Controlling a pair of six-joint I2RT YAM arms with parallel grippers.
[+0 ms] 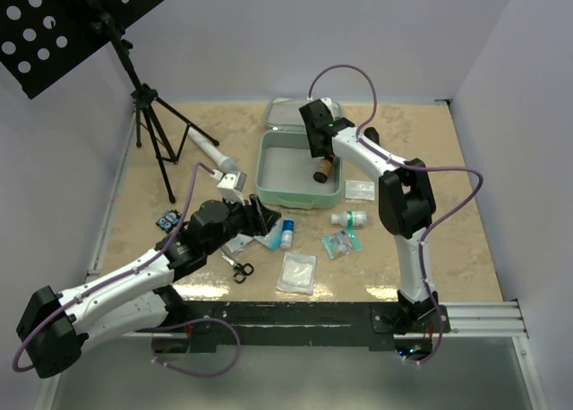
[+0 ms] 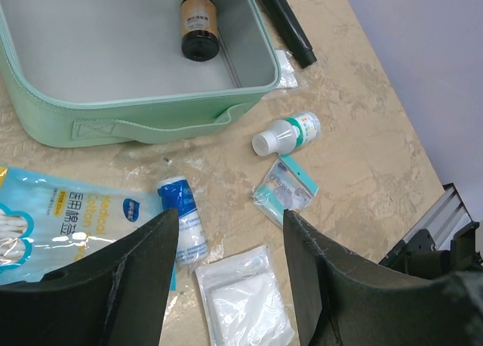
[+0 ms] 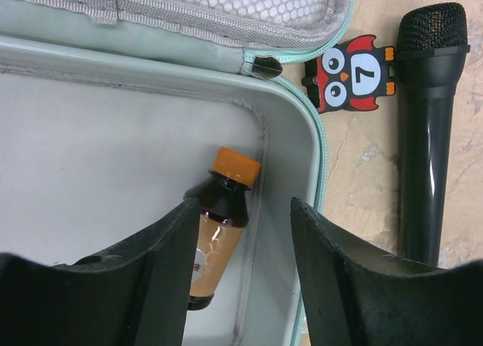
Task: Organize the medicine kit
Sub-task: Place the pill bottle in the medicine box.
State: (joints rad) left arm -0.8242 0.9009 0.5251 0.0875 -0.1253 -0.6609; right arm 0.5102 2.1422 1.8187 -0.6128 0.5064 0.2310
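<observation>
Owl tag shows 7; blue packet reads 医用棉签.

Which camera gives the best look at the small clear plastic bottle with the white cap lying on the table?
The left wrist view: the small clear plastic bottle with the white cap lies unobstructed and close, label visible. The top external view shows the bottle tiny, on its side. The right wrist view misses it.
</observation>
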